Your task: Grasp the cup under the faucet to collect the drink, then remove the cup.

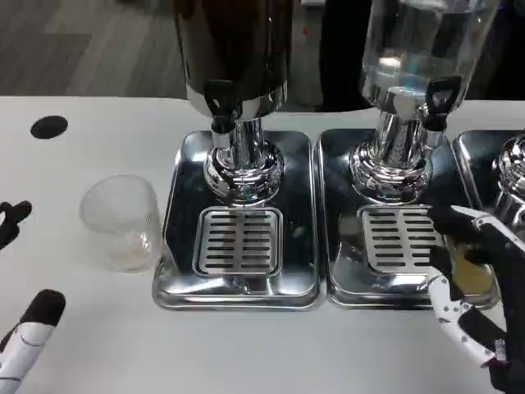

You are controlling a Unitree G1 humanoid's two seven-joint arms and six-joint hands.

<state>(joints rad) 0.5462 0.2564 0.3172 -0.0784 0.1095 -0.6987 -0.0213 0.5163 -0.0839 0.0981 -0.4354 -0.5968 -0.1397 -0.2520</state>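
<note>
At the far left of the white table [271, 353] a black round mark [49, 126] sits near the far edge. Below it, the left hand [23, 328] shows at the picture's left edge: one black fingertip pokes in at mid-height and a white-and-black finger lies nearer the camera, the fingers apart and grasping nothing. Just right of those fingers the clear plastic cup [123, 222] stands upright on the bare table, apart from the hand and just beside the left rim of the first drip tray [184, 246]. That chrome tray carries a slotted grille [238, 240] near its front, and behind the grille rises the shiny pedestal of the dark drink dispenser [234, 49], whose black faucet [220, 103] hangs over the tray, well to the right of the cup. Next to the right stands a second drip tray [340, 213] under the clear dispenser [422, 41], which has its own black tap [439, 98]. At the near right corner of this tray the right hand [472, 279] hovers with fingers spread; something yellowish seems to lie among them, though I cannot tell whether it is grasped. A third chrome base [513, 172] is cut by the right edge.
</note>
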